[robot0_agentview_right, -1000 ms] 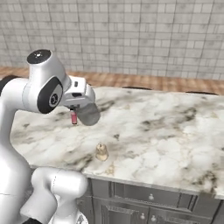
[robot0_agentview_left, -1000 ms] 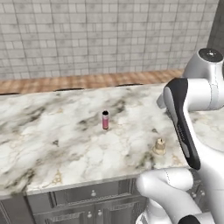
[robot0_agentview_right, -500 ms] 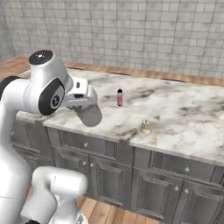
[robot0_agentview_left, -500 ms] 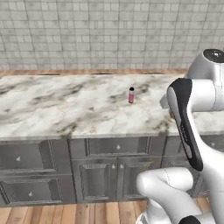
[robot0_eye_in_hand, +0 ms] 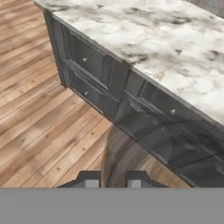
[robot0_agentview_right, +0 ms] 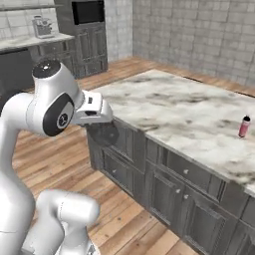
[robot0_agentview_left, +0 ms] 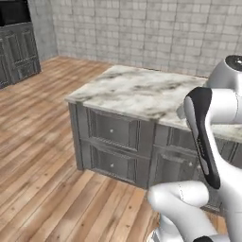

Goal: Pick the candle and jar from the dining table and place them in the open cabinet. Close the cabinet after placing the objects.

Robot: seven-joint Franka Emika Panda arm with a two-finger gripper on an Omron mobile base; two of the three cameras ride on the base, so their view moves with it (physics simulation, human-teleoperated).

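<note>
One large dining table [robot0_agentview_left: 137, 90], a white-and-grey marble slab with brownish veins on a dark grey panelled base with small knobs, stood in the left base view on a floor of brown wooden planks [robot0_agentview_left: 42, 156]. The white robot arm [robot0_agentview_left: 208, 137] rose at the right, in front of the table's near side. Dark grey panelled cupboards [robot0_agentview_left: 16, 47] stood far away at the left, by a grey tiled wall [robot0_agentview_left: 142, 28].

In the right base view the gripper [robot0_agentview_right: 101, 128] was clenched on the jar [robot0_agentview_right: 105, 135], a translucent grey glass cylinder (it looked dark here). The jar was in the air, off the slab, in front of the dark base near the table's corner. A slim pink bottle with a black cap [robot0_agentview_right: 244, 127] stood upright on the marble, well apart from the gripper.

In the hand view the two dark fingertips [robot0_eye_in_hand: 89, 179] stood on either side of the jar, touching it. Through the glass I could see the wooden floor and the base drawers.
</note>
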